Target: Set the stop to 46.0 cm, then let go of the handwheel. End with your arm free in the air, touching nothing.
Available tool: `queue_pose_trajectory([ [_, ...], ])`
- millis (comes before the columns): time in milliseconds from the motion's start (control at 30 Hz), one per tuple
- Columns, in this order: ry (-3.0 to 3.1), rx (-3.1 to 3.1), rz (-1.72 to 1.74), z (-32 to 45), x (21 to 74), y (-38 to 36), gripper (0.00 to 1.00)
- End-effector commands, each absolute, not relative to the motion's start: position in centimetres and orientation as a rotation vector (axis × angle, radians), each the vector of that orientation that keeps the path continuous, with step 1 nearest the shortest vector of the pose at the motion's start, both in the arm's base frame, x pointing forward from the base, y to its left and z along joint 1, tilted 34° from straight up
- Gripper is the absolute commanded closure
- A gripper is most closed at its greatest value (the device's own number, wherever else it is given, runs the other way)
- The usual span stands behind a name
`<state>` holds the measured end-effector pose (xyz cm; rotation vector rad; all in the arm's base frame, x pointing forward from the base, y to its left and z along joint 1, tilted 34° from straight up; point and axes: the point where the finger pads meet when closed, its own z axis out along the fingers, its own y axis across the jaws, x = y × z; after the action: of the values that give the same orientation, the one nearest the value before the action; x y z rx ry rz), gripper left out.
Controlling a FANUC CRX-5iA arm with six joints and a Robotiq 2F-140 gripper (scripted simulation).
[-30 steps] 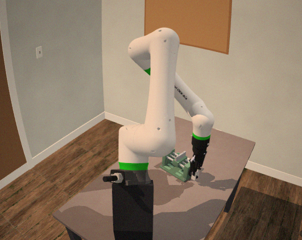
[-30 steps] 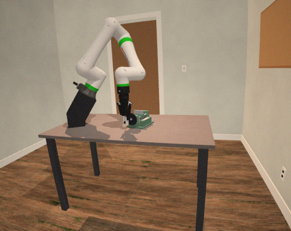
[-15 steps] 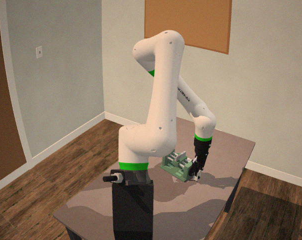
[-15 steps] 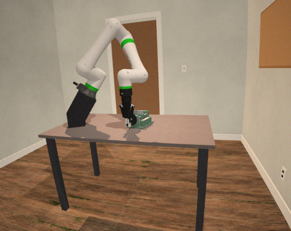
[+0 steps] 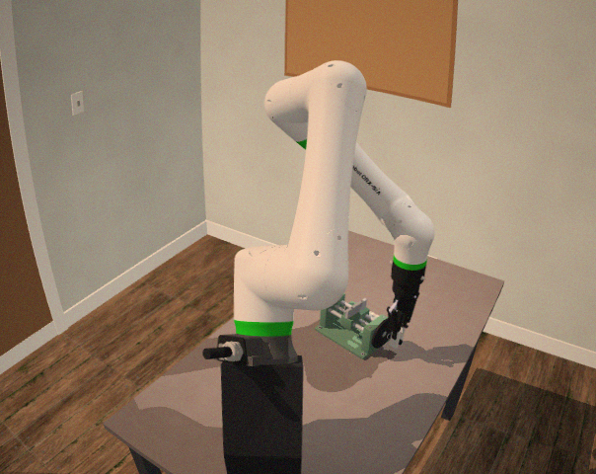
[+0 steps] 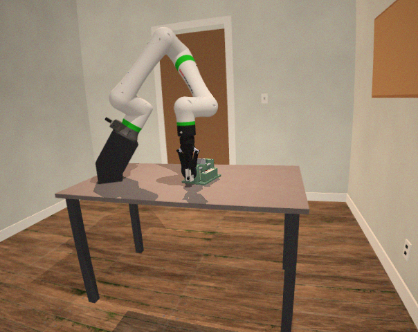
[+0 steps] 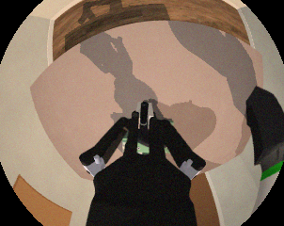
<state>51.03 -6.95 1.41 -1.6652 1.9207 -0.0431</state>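
Note:
A green stop fixture (image 5: 349, 326) with grey rails sits near the middle of the table, also seen in the exterior view (image 6: 205, 173). A black handwheel (image 5: 382, 334) stands at its near end. My gripper (image 5: 396, 334) points down at the wheel's right side and is shut on the handwheel's handle. In the exterior view the gripper (image 6: 188, 174) hides the wheel. In the wrist view the fingers are closed around a thin dark part, with green of the fixture just below. The stop's position reading cannot be made out.
The arm's black base (image 5: 260, 403) stands at the table's near end. The table edge (image 5: 472, 356) lies to the right of the fixture. Walls, a door (image 6: 196, 107) and wooden floor surround the table.

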Motion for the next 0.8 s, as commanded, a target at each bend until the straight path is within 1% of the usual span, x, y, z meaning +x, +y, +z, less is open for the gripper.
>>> queue_pose_trajectory([
  [0,1.921,-1.666,-0.043,2.3,51.2,-7.4,0.96],
  [300,1.921,-1.666,-0.043,4.1,50.5,-8.2,0.96],
  [767,1.921,-1.666,-0.043,5.5,48.0,-8.7,0.96],
])
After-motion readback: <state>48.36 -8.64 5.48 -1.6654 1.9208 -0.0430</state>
